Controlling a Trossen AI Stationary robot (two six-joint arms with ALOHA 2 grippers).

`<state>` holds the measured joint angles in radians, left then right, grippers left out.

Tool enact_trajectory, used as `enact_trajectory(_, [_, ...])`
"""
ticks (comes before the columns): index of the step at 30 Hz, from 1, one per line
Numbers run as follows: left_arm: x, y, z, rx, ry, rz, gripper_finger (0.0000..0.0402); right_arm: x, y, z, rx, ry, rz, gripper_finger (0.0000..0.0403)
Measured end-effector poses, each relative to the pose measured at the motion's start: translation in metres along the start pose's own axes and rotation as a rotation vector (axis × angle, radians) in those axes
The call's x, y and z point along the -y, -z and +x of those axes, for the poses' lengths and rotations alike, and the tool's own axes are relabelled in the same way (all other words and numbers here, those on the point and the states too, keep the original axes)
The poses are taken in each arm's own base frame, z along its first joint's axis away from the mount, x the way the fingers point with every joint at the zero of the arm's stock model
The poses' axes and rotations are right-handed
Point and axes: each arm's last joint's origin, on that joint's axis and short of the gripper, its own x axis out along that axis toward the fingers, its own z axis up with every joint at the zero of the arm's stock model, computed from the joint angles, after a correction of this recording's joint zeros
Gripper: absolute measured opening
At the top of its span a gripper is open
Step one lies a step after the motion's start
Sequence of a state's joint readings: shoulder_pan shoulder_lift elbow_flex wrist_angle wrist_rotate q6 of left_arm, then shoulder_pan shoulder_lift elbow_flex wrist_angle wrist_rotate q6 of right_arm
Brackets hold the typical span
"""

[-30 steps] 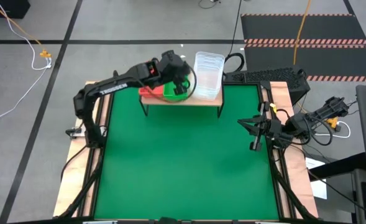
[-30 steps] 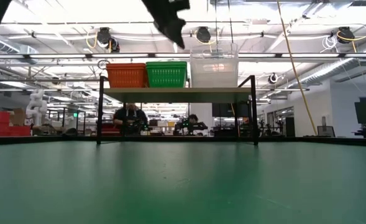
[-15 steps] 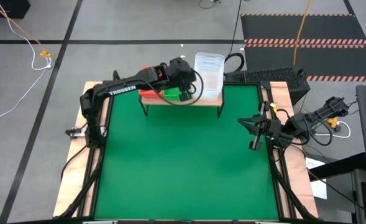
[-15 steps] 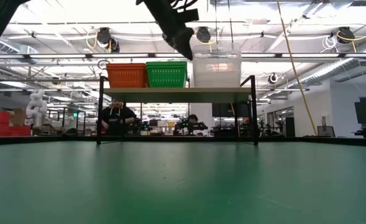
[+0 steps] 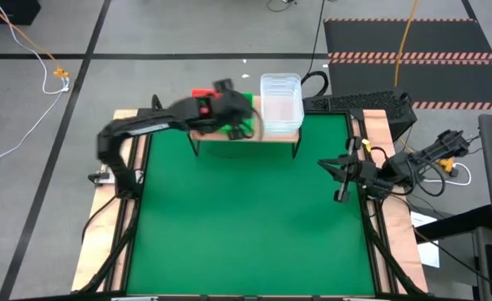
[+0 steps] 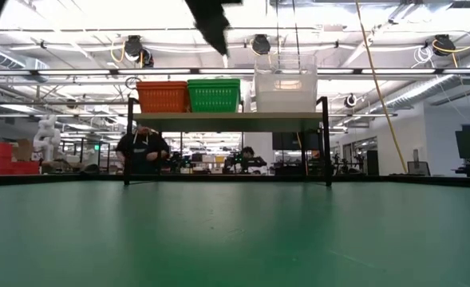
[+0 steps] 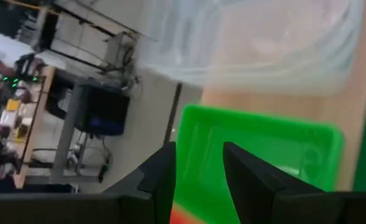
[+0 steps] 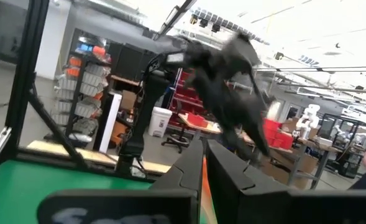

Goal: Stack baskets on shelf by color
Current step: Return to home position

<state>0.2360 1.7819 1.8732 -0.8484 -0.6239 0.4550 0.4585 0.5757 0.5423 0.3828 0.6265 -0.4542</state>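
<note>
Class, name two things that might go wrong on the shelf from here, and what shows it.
The left gripper, open, hangs above the green basket beside the clear stack; a sideways move might clip that tall stack and topple it. Dipping lower, it might catch the green basket's rim and drag it along the shelf.
</note>
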Motion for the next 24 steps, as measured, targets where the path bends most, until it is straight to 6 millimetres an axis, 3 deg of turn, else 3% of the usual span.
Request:
enact_trajectory(5, [-0.038,0.030,-0.069,0.048,0.044,-0.201,0.0136,-0.006,0.009,0.025,0.023,-0.027,0.002,0.0013])
enact_trajectory(7, [-0.044,0.049,-0.090,0.087,0.095,-0.294,0.0136,-0.010,0.018,0.039,0.041,-0.100,-0.011,0.0013])
enact_trajectory(9, [-0.038,0.069,-0.103,0.165,0.154,-0.365,0.0136,-0.013,0.029,0.051,0.043,-0.208,-0.027,0.0013])
enact_trajectory(12, [-0.007,0.098,-0.101,0.336,0.227,-0.476,0.0136,-0.009,0.041,0.064,0.016,-0.284,0.014,0.0013])
enact_trajectory(17, [0.068,0.135,-0.081,0.677,0.371,-0.573,0.0136,0.008,0.060,0.072,-0.129,-0.224,0.154,0.0013])
enact_trajectory(21, [0.102,0.152,-0.068,0.761,0.376,-0.538,0.0136,0.014,0.074,0.071,-0.271,-0.193,0.261,0.0013])
enact_trajectory(24, [0.110,0.164,-0.061,0.730,0.345,-0.517,0.0136,0.014,0.075,0.069,-0.288,-0.194,0.255,0.0013])
